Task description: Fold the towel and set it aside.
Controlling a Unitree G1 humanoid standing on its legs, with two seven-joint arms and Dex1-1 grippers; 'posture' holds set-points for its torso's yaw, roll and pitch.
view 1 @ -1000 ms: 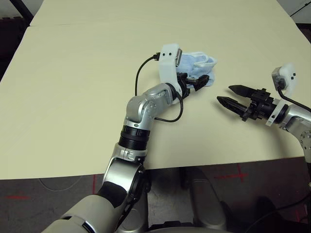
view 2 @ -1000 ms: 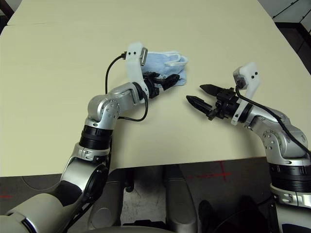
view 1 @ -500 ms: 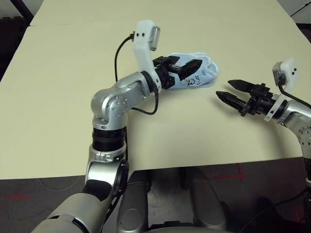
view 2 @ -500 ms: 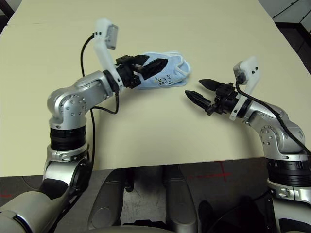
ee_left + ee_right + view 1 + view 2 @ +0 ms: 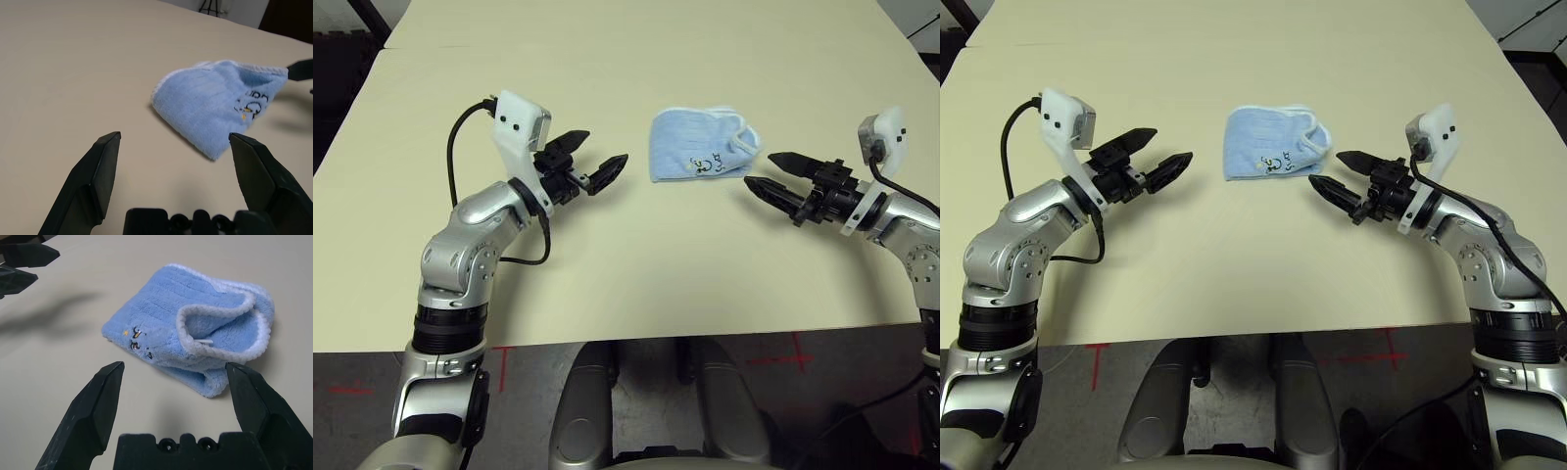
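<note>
Left eye view: towel [image 5: 701, 144] folded on bench [image 5: 626, 264]; left end effector [image 5: 592, 161] and right end effector [image 5: 767, 171] wide open, empty. Next: regrasp, set aside.

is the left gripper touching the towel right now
Apart. In the left eye view the left gripper, jaws open, sits well to the side of the folded towel, with bare table between them.
</note>
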